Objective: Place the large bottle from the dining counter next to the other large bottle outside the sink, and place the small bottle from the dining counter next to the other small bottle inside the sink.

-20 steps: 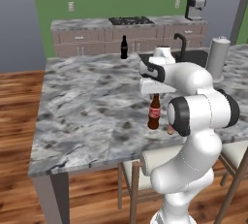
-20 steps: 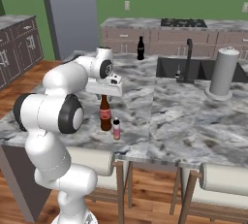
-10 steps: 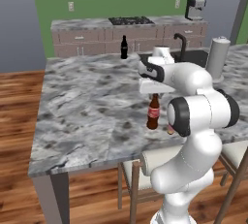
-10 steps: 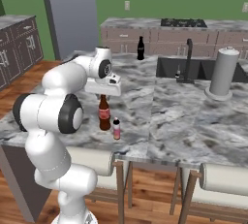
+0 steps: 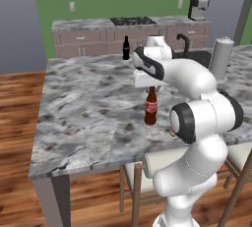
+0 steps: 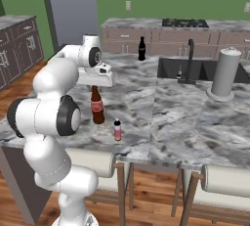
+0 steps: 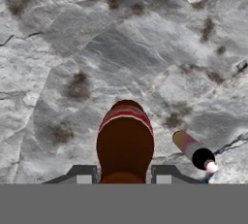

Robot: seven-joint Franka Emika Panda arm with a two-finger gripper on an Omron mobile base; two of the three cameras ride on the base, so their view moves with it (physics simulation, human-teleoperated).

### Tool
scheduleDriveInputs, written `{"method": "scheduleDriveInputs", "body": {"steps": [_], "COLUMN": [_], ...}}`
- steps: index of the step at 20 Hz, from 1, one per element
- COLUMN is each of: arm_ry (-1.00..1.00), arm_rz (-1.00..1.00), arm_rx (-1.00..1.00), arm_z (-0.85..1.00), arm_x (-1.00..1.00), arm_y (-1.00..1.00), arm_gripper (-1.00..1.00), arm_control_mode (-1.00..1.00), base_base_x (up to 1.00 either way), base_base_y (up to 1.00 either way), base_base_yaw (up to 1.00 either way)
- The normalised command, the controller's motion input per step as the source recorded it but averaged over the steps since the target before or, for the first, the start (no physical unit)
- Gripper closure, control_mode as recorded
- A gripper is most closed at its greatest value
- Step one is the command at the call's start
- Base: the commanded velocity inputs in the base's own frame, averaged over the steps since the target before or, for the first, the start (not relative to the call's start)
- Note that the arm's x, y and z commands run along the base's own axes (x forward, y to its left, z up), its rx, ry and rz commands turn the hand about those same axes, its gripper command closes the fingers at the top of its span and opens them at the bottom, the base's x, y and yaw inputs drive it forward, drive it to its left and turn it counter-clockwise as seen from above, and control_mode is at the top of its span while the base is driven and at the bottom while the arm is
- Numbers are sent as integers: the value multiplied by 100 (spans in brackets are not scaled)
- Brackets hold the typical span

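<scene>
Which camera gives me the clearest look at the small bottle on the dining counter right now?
The right base view: the small bottle stands whole and unblocked beside the large bottle. The hand view shows it from above, foreshortened. In the left base view, the arm covers all but a sliver.

1. The left base view looks forward and down from behind the white arm, which rises at its lower right, across the grey-and-white marbled tabletop (image 5: 83, 103) toward the green back wall.
2. The right base view faces the same way from the other side, arm at lower left.
3. Both share the tall brown red-labelled bottle (image 5: 150, 106) (image 6: 97, 105), the all-dark slim-necked bottle (image 5: 126, 48) (image 6: 142, 49) and the dark grey sink (image 5: 199, 56) (image 6: 205, 68).
4. The hand view looks steeply down, very near, onto the brown bottle (image 7: 125, 143); a tiny pinkish-red bottle (image 7: 193, 151) stands just beside.
</scene>
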Motion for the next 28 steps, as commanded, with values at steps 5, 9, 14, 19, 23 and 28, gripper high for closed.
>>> {"method": "scheduleDriveInputs", "body": {"steps": [5,9,14,19,23,28], "arm_ry": [1,0,-2,-13,-6,-5], "arm_rz": [0,0,0,0,0,0], "arm_rx": [-1,0,0,0,0,4], "arm_z": [53,33,22,50,64,16], "arm_x": [-63,-100,-100,-67,-42,-65], "arm_y": [6,0,0,0,0,0], "arm_gripper": [100,100,100,100,100,100], "arm_control_mode": [-100,-100,-100,-100,-100,-100], "base_base_x": [0,0,0,0,0,0], "base_base_y": [0,0,0,0,0,0], "base_base_yaw": [0,0,0,0,0,0]}}
